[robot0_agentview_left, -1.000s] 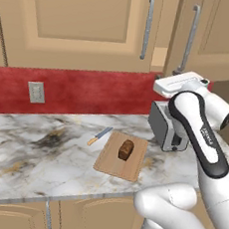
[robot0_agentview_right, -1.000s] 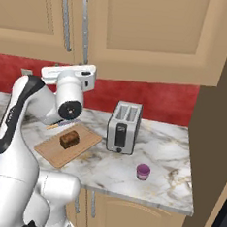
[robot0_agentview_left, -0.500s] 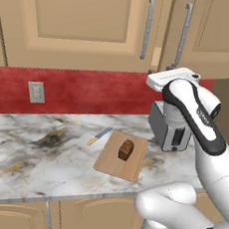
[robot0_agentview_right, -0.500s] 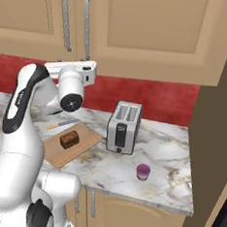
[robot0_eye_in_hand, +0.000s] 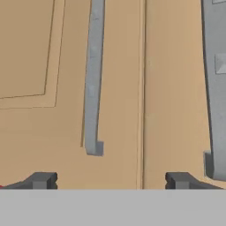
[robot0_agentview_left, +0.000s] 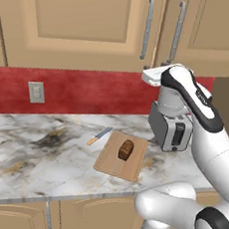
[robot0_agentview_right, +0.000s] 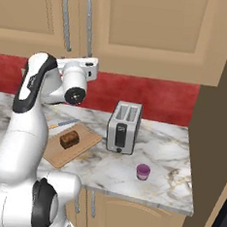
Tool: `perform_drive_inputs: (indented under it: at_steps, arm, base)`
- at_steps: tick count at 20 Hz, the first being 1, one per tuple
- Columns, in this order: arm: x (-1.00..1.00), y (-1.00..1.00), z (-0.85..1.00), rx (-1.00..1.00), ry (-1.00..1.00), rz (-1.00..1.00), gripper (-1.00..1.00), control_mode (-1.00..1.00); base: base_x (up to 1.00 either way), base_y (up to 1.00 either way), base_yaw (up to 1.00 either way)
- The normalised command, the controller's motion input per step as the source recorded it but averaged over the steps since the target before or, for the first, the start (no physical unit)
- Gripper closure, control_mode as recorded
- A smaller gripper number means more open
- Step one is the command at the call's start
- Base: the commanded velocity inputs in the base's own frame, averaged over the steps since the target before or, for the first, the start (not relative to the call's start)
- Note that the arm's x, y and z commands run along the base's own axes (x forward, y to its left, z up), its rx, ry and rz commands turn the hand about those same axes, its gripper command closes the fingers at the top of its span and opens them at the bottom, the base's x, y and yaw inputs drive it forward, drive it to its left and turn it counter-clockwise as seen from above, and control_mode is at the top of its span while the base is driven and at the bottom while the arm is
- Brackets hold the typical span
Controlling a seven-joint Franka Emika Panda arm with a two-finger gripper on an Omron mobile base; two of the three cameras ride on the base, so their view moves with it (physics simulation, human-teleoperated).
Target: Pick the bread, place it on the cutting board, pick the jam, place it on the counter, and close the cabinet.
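Claw: the claw [robot0_eye_in_hand: 110,180] stands wide, holding nothing, raised close before the cabinet [robot0_eye_in_hand: 172,88], its tips either side of the seam between two doors.
Handles: two silver bar handles [robot0_eye_in_hand: 92,84] flank that seam.
Bread: the bread [robot0_agentview_left: 126,150] lies on the cutting board [robot0_agentview_left: 110,162] mid-counter.
Jam: the jam [robot0_agentview_right: 142,171] stands on the counter [robot0_agentview_right: 164,164] near its front edge, right of the toaster [robot0_agentview_right: 123,127].
Knife: a knife [robot0_agentview_left: 100,135] lies just beside the board's back-left corner.
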Motion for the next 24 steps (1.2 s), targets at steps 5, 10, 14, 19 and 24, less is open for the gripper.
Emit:
perform_drive_inputs:
  at_steps: [5, 10, 14, 19, 24]
  arm:
    - [0.35, 0.01, -0.12, -0.01, 0.0, 0.0, -1.0, -1.0]
    - [0.31, 0.0, -0.08, 0.0, 0.0, 0.0, -1.0, -1.0]
    - [0.34, 0.0, -0.04, 0.0, 0.0, 0.0, -1.0, -1.0]
    - [0.4, 0.02, 0.0, 0.0, 0.0, 0.0, -1.0, -1.0]
    - [0.39, 0.04, -0.02, 0.0, 0.0, 0.0, -1.0, -1.0]
  base:
    - [0.0, 0.0, 0.0]
    - [0.0, 0.0, 0.0]
    - [0.0, 0.0, 0.0]
    - [0.0, 0.0, 0.0]
    - [0.0, 0.0, 0.0]
